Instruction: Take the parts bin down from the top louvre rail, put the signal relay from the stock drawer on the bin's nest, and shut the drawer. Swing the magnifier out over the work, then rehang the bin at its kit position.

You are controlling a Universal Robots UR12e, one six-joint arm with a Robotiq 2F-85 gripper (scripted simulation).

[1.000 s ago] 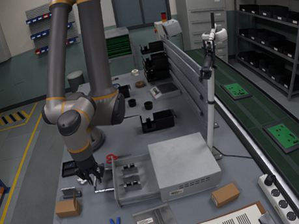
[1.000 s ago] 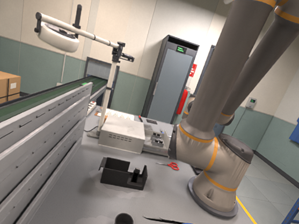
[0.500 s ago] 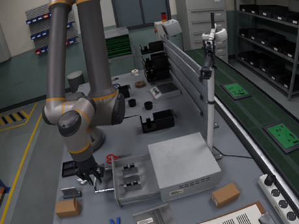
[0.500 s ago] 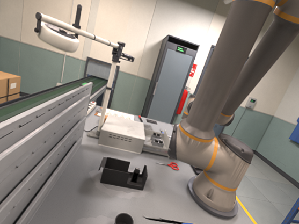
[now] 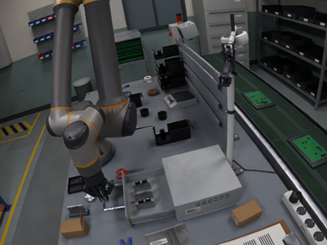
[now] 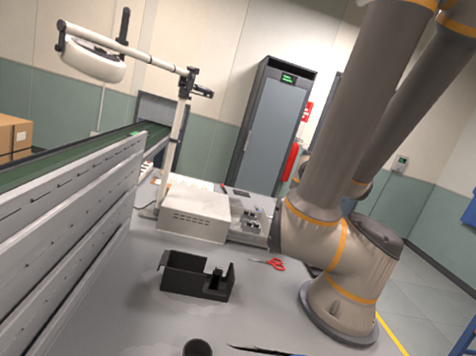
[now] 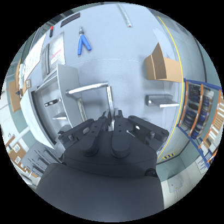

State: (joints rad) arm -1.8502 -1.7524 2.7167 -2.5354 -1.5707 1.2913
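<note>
The gripper is hidden behind the arm's elbow in the second side camera. The stock drawer stands pulled out of the grey cabinet, with relays inside. At the near end of the drawer's bar handle my gripper is closed on the bar. The black parts bin sits on the bench by the louvre rail panel, a relay upright on its nest. The magnifier on its post is swung back over the conveyor.
The bench's front edge lies close by the gripper. A cardboard box, a small metal bracket and a dark tray lie around it. Red scissors lie beside the drawer, blue pliers nearer the edge.
</note>
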